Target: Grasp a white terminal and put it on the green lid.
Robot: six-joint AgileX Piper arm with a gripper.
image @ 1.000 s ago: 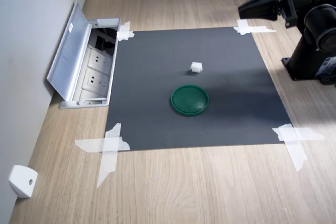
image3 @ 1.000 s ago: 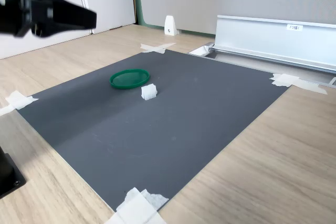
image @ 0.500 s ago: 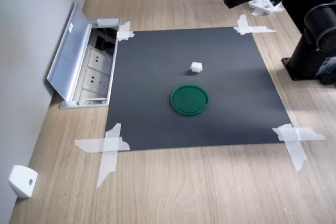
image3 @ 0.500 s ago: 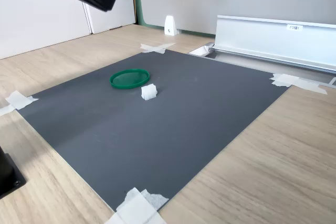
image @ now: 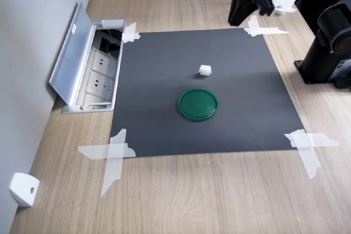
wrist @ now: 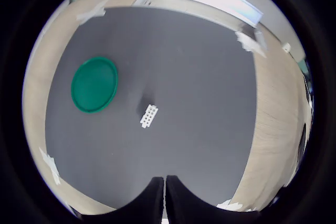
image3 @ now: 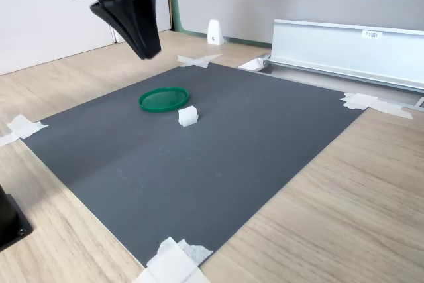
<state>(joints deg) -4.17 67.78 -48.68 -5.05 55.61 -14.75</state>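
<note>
End effector closed and empty, up in the air above the mat.
Pale wood-grain worktop [image: 181, 195] carries a taped-down dark grey square mat [image: 164, 124]; black end effector [image3: 147, 50] points down with tips pressed together, holding nothing. Flat round dark green plastic lid [image: 198, 104] lies mid-mat; tiny white plastic terminal block [image: 204, 70] sits near it on the mat, not touching.

Light wood desk [image: 181, 195], dark grey mat [image: 230, 130] taped at corners, grey wall [image: 27, 36], open socket box [image: 90, 67]
</note>
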